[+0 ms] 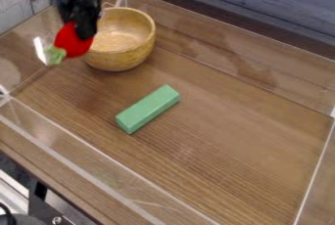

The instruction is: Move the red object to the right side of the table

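Observation:
The red object (71,42), a small strawberry-like toy with a pale green cap at its left end, hangs in the air above the left part of the table (222,151). My gripper (81,31) points down and is shut on the red object from above. The toy sits in front of the left rim of the wooden bowl and partly hides it. The black arm rises out of the top of the view.
A wooden bowl (120,39) stands at the back left, just right of the gripper. A green rectangular block (148,109) lies slanted near the middle. Low clear plastic walls (314,185) edge the tabletop.

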{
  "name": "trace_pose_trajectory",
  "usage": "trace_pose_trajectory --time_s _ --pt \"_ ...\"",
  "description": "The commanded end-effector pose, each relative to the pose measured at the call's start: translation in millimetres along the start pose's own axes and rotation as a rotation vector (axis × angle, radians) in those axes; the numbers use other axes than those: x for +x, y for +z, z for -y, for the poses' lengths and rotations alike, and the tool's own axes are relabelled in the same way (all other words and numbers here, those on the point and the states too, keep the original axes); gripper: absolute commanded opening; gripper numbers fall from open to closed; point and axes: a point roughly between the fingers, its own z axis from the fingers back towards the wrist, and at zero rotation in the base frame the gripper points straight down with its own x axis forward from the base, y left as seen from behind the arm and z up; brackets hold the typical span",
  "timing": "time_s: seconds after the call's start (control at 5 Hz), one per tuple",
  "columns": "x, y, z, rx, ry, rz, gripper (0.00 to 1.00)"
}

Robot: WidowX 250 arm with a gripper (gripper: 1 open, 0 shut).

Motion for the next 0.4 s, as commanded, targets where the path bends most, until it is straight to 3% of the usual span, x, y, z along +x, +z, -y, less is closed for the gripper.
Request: trace_pose_trajectory --time_s 0.0,0.2 --pt "24.8 44.3 39.1 0.000 -0.045 0.081 0.00" --pt "42.2 44.7 83.0 -0.026 -0.127 0.067 0.00"
